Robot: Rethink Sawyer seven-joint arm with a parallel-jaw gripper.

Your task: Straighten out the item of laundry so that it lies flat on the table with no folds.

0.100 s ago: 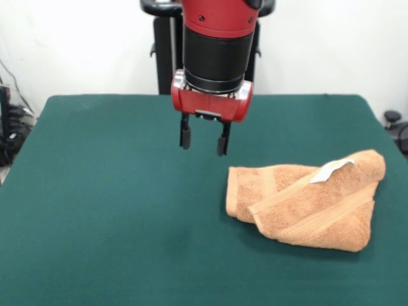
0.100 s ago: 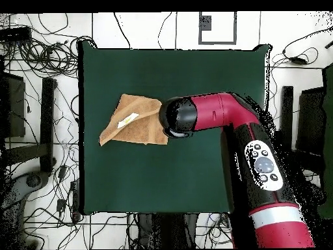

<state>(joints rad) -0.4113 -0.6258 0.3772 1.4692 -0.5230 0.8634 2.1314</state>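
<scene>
Green felt is covering the counter [image 1: 95,210], where the towel [image 1: 312,201] is lying folded over itself at the right. Fingers [image 1: 204,138] are hanging open and empty, left of it. Pinching both layers could drag it still folded.

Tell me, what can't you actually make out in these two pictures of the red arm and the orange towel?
- Overhead view: the gripper is hidden under the arm's own wrist; only the front view shows it, open, above the table.
- Overhead view: the towel's edge nearest the arm is covered by the wrist.
- Both views: the towel's folded-under layers are hidden by its top layer.
- Front view: print on the white tag is too small to read.
</scene>
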